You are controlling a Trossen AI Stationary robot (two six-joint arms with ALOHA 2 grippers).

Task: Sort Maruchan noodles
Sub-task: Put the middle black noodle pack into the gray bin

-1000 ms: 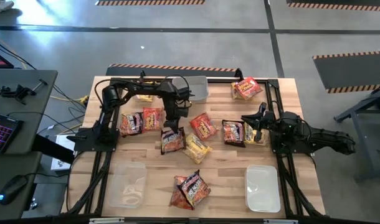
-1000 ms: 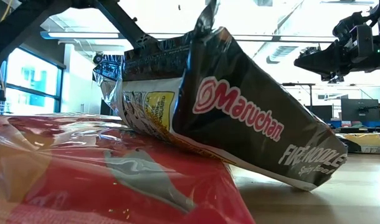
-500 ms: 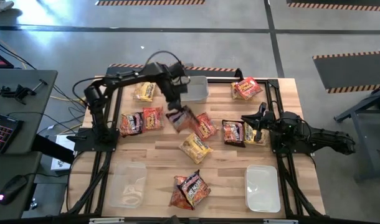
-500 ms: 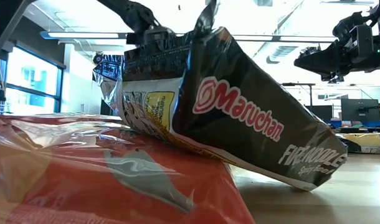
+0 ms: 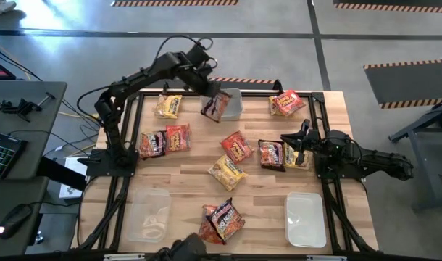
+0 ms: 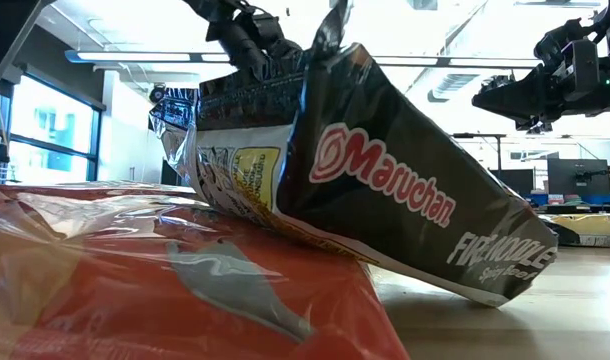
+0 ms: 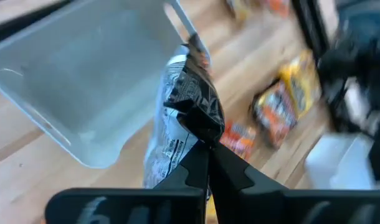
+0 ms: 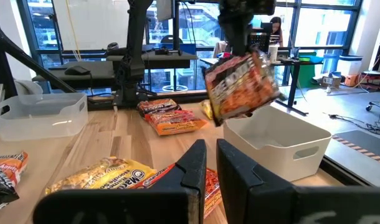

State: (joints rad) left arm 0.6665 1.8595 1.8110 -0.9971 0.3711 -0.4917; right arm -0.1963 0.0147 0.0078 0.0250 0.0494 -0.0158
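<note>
My left gripper is shut on a dark Maruchan packet and holds it over the near-left part of the grey-white far bin. The right wrist view shows this packet in the air above that bin. Other yellow, red and dark packets lie flat on the table: yellow, dark, red, yellow. My right gripper waits, shut, above a dark packet and a yellow one. My left gripper pinches the dark packet by its crumpled upper edge between the two fingers, coming from above and pointing down. The packet is lifted clear and hangs tilted below the fingers, over the bin's edge.
Two clear bins sit at the near edge, left and right. A dark packet lies on a red one between them and fills the low view. A red packet and a yellow one lie at the far right corner.
My left gripper has lifted the dark packet off the middle of the table and carried it up and toward the far edge, until it hangs over the far bin. It has closed fully on the packet. The right arm has kept still.
</note>
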